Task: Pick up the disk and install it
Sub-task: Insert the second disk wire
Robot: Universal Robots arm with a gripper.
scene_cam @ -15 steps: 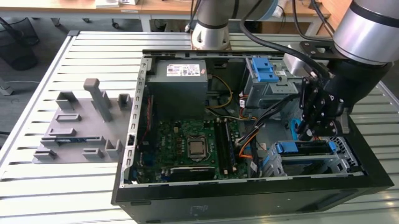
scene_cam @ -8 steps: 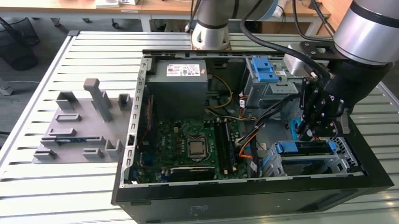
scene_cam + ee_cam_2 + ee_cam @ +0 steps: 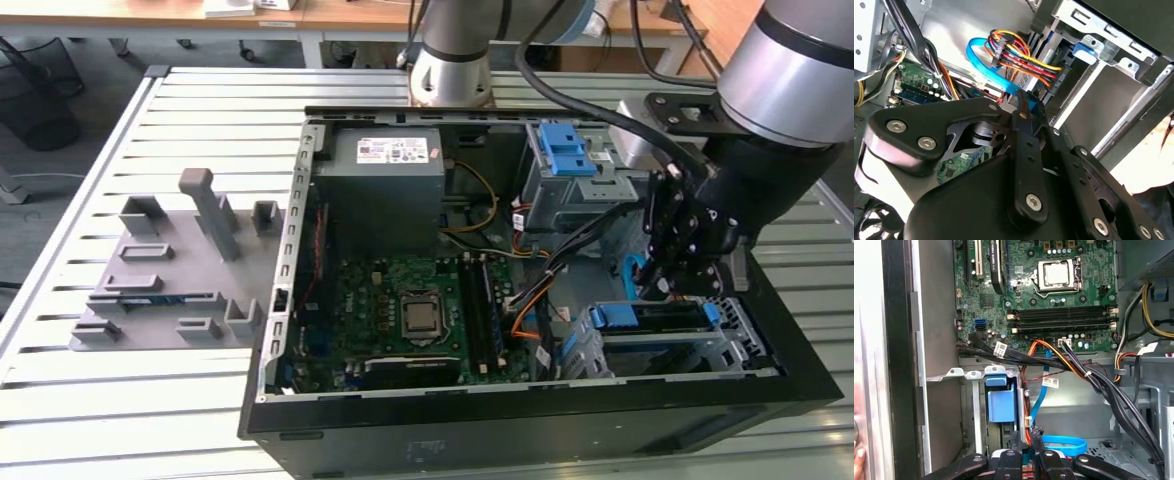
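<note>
One arm reaches down into the open computer case (image 3: 287, 300), which lies on its side on the slatted surface (image 3: 134, 400). The end effector (image 3: 663, 285) hangs low at the corner of the case toward the exterior view's right, just above a metal drive bay. Its own dark body and the arm's wrist cover most of what lies under it there.

The disk (image 3: 614, 318) sits in that bay. From the exterior view I can make out the blue ends of its carrier bracket and a dark strip between them. Its label is not visible, and how deeply it is seated is hard to judge. In the first wrist view the blue bracket (image 3: 1001, 405) stands between the bay's metal rails, close to the end effector (image 3: 1026, 445), which is cut off by the frame edge.

In the second wrist view the end effector (image 3: 1024, 100) points into a bundle of red, yellow and orange wires (image 3: 1019, 55) and a flat blue cable (image 3: 979, 60). Something blue shows at its tip, and the jaws are slightly open, but I cannot tell whether they are gripping.

Further in lie the green motherboard (image 3: 414, 310), the grey power-supply box (image 3: 387, 190) and a cage with blue latches (image 3: 567, 165). A grey fixture tray (image 3: 167, 270) rests beside the case.
</note>
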